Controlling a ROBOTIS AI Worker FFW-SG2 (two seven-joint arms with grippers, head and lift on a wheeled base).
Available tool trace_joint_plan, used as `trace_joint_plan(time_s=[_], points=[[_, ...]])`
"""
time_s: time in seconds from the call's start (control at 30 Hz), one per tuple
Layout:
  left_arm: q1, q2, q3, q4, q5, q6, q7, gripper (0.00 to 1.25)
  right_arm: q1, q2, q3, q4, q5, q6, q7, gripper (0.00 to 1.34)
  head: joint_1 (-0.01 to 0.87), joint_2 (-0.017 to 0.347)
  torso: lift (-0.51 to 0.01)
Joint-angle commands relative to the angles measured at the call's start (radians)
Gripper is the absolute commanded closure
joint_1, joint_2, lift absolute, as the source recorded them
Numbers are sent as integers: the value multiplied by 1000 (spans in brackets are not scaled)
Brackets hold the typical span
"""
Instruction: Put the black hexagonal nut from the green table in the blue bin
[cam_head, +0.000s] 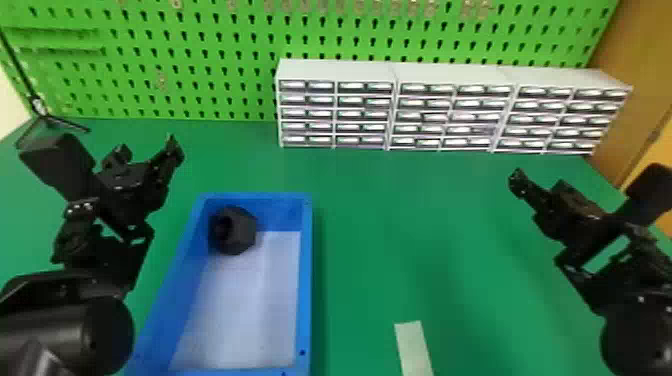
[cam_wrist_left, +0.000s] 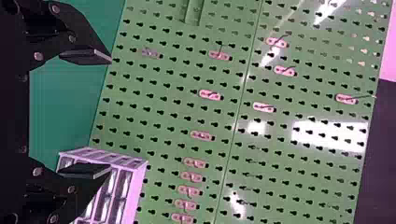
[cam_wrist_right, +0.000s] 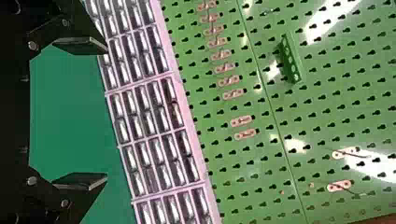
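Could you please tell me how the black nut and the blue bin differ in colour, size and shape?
Colour: the nut is black, while the bin has blue walls and a pale floor.
Size: the nut is small enough to sit in one far corner of the much larger bin.
Shape: the nut is chunky and six-sided; the bin is a long rectangular box.
Both have an opening: the nut's hole, the bin's top.

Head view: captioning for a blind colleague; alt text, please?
Black hexagonal nut in the far left corner of a blue bin on a green table, between the robot's left arm and right arm. White drawer cabinets and a green pegboard stand behind.
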Motion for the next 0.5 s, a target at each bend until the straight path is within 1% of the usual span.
trace_joint_plan(time_s=[0.0,0.47], points=[[0,0,0,0,0,0,0,433,-1,1,0,-1,0,0,0,314,692,8,-97],[2,0,4,0,0,0,-1,433,2,1,-3,-1,0,0,0,317,692,8,-97]])
